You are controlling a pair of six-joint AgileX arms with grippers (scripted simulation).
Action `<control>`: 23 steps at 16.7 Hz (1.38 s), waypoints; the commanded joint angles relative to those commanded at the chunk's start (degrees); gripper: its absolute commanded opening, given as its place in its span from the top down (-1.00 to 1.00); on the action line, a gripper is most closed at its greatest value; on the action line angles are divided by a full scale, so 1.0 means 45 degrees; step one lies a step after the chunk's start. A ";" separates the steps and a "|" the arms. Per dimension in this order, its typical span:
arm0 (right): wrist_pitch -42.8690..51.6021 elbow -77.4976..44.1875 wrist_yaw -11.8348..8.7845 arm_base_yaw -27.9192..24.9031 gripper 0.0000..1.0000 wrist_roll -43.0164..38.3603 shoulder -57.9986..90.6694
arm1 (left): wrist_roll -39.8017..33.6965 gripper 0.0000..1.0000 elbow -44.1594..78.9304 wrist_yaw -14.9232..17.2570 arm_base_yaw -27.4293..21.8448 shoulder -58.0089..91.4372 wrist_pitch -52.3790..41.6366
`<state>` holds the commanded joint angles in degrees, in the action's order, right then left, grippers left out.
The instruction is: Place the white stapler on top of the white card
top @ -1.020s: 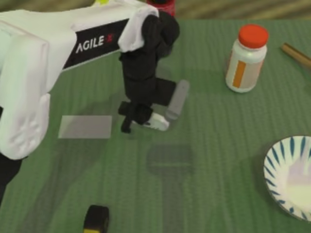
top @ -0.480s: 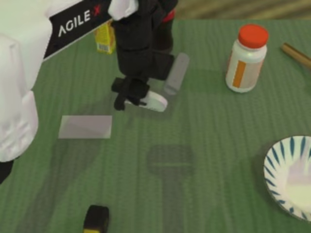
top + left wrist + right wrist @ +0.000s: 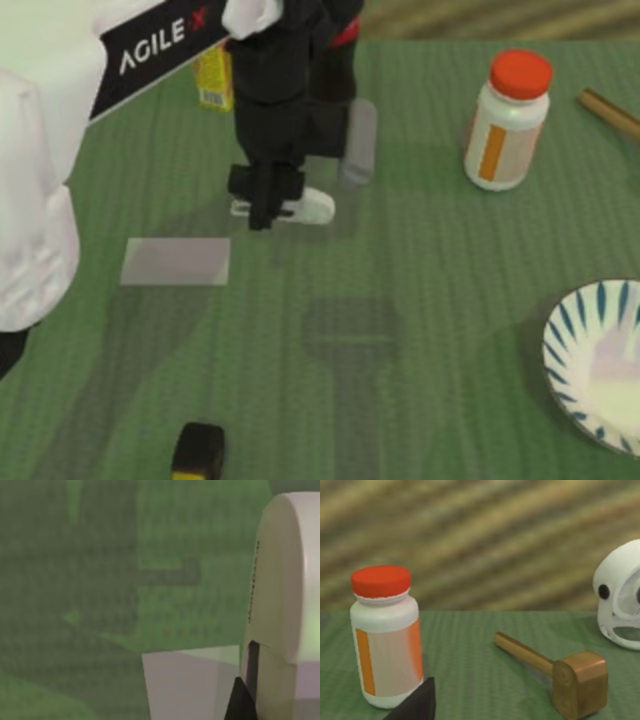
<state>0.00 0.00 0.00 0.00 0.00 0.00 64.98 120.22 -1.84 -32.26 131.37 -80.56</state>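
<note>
Since half a second ago the left gripper [image 3: 268, 205] has turned the white stapler [image 3: 305, 207] from a slant to lie nearly level across the top view, and carried it slightly toward the far edge, while the white card [image 3: 176, 262] has stayed where it was. Nearest the camera's edge of the green table [image 3: 440, 330] sits one black and yellow object [image 3: 198, 449], cut off by the frame. Farther in, at the right edge, lies one blue-striped white plate [image 3: 592, 362], and on the left side lies the one card, flat and bare. Beyond the card and to its right, close to it, the left gripper's black jaws are pinched on the left end of the single stapler, whose rounded right end sticks out past them; the stapler's shadow on the cloth beneath suggests it is held off the table. In the left wrist view the stapler [image 3: 287, 600] fills the right side close up, with a corner of the card [image 3: 190, 685] below it. Just behind the jaws is a grey part of the gripper. Farther back stand one yellow box [image 3: 214, 76] and one white bottle with a red cap [image 3: 507, 120], and one wooden mallet [image 3: 555, 672] lies at the far right. Of the right arm only a dark fingertip [image 3: 415, 707] shows in the right wrist view, and whether that gripper is spread or closed cannot be told.
</note>
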 joint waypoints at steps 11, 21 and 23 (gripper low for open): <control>0.0000 0.0000 0.0000 0.0000 -1.00 0.0000 0.0000 | -1.6388 1.00 -0.0400 -0.0923 0.1138 -0.0061 -0.1416; 0.0000 0.0000 0.0000 0.0000 -1.00 0.0000 0.0000 | -3.2749 1.00 -0.1405 -0.0335 0.2375 -0.0362 -0.0833; 0.0000 0.0000 0.0000 0.0000 -1.00 0.0000 0.0000 | -3.4954 1.00 -0.1578 -0.0069 0.2623 -0.0684 -0.0347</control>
<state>0.00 0.00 0.00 0.00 0.00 0.00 -92.31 113.12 -2.15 -20.46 128.29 -82.12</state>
